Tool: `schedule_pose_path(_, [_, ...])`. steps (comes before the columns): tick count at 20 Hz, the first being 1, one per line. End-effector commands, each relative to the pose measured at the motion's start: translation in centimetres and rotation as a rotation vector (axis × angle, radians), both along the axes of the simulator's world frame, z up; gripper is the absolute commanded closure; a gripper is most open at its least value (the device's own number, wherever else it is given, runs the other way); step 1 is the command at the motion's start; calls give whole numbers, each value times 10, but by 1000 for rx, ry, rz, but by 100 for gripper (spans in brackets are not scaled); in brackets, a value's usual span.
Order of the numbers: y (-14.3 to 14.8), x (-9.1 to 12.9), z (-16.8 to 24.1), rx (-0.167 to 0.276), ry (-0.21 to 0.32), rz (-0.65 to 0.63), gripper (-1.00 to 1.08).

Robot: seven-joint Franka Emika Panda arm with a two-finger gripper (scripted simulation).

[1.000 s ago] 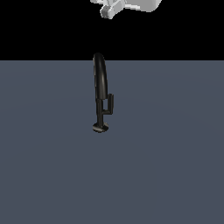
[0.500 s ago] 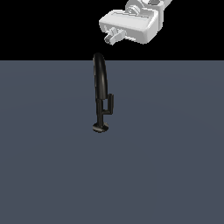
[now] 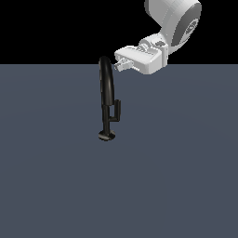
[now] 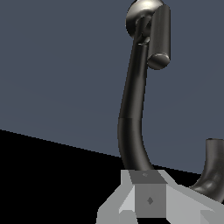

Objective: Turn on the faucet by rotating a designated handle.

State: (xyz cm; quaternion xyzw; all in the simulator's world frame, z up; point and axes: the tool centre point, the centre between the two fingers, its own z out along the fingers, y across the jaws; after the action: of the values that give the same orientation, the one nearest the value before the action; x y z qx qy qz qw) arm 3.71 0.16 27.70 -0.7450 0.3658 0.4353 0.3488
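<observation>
A flat slate-grey floor fills the lower part of the exterior view, and a black backdrop is seen above it.

Nearest in that view, a small round base is set on the floor, slightly towards the exterior view's left of centre. From this base a slim, glossy black faucet rises as a thin upright stem and ends in a tall, narrow arched spout. The handle, a short black upright bar, is joined to the stem by a small side stub on the exterior view's right. It is far shorter than the spout and is touched by nothing.

Higher up, and just to the exterior view's right of the spout's crown, the white gripper is seen pointing towards the arch. Its pale fingertips are shown close to the top of the spout. Whether they touch the spout cannot be told, and how far apart the fingers are set cannot be told either. Behind the gripper, the thick white arm is seen reaching up to the top edge.

In the wrist view, the gripper's grey body is seen at the frame edge, with the faucet curving away from it to the base and the handle beside the stem.
</observation>
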Motion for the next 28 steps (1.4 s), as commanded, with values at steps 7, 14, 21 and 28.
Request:
schedule_pose_path(7, [1, 26, -67, 152, 185, -160, 108])
schedule_pose_path(14, [6, 35, -112, 245, 300, -261, 108])
schedule_pose_path(21, [11, 38, -135, 291, 358, -312, 108])
schedule_pose_path(28, [12, 38, -135, 293, 359, -313, 108])
